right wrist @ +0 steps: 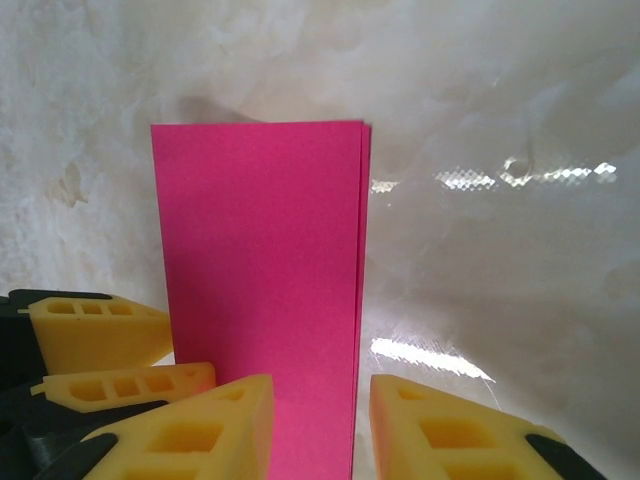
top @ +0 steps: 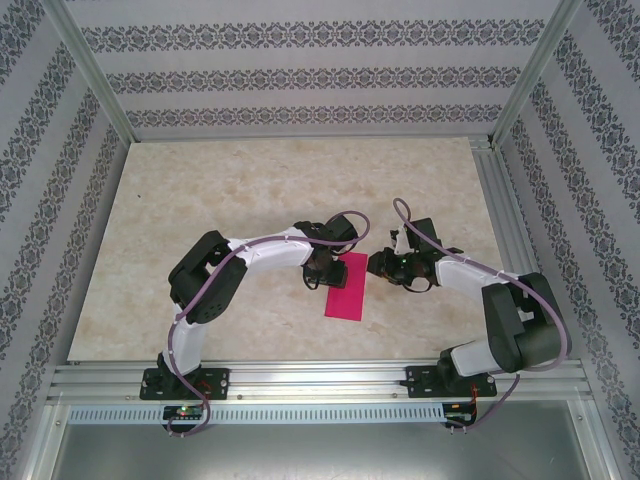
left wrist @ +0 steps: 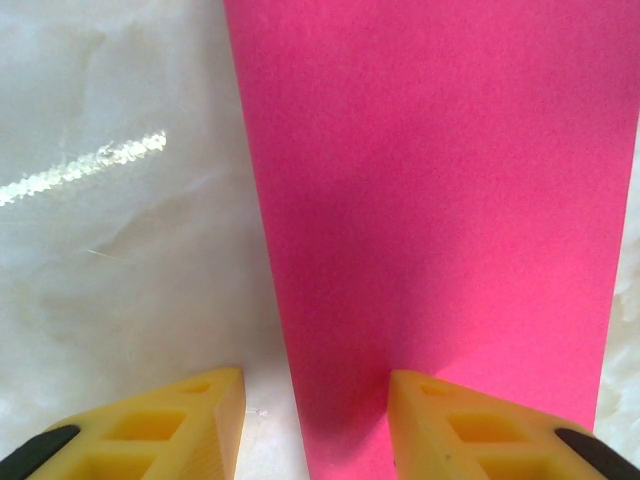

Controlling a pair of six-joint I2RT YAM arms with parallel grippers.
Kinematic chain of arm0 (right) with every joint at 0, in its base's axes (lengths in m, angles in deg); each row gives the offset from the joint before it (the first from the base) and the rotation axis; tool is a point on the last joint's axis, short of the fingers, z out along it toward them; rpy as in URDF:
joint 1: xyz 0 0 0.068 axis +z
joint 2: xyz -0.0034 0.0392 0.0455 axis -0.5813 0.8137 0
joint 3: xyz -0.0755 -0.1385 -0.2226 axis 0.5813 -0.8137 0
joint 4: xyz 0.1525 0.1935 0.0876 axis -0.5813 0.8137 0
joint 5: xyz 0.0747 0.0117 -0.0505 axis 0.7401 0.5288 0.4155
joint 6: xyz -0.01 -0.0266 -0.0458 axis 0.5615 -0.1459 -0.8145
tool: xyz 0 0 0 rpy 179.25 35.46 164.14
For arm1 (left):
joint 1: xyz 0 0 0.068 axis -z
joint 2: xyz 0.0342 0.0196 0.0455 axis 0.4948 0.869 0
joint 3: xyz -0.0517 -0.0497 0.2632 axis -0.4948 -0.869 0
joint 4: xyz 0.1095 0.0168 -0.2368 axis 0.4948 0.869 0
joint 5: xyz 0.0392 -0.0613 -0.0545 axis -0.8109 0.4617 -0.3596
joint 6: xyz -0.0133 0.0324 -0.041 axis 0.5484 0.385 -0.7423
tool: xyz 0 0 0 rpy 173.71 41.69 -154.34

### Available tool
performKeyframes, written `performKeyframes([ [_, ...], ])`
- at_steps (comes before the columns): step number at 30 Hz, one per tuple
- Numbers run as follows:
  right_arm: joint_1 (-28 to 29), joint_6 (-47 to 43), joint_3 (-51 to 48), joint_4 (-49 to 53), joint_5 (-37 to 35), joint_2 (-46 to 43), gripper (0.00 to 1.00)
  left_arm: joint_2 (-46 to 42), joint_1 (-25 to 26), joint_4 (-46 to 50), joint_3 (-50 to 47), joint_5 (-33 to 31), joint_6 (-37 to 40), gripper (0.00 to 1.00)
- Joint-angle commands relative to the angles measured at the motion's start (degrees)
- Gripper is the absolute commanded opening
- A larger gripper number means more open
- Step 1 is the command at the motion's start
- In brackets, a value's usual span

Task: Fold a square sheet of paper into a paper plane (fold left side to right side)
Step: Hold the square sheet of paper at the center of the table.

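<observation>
Folded sheet of paper (top: 347,288) flat on table (top: 250,190), long axis running away from the bases, between both arms. Left gripper (left wrist: 315,375): jaws apart, straddling one long edge. Right gripper (right wrist: 320,385): jaws apart around layered edge, nothing clamped. Equally near.

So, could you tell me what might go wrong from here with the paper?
The paper lies folded, its two layers slightly offset at one long edge; pressing now could crease it misaligned. The left gripper and right gripper each straddle a paper edge, jaws apart; a sliding finger might drag or buckle it.
</observation>
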Motion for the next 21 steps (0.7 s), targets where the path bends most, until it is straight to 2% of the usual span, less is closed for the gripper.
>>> performKeyframes([
  [1,0.57,0.86,-0.14,-2.08,-0.05,0.09,0.31,1.29,0.93,0.72,0.85,0.22,0.78,0.44],
  [21,0.55,0.93,0.48,-1.08,-1.13,-0.89,0.31,1.09,1.11,0.68,1.11,0.37,1.39,0.46],
])
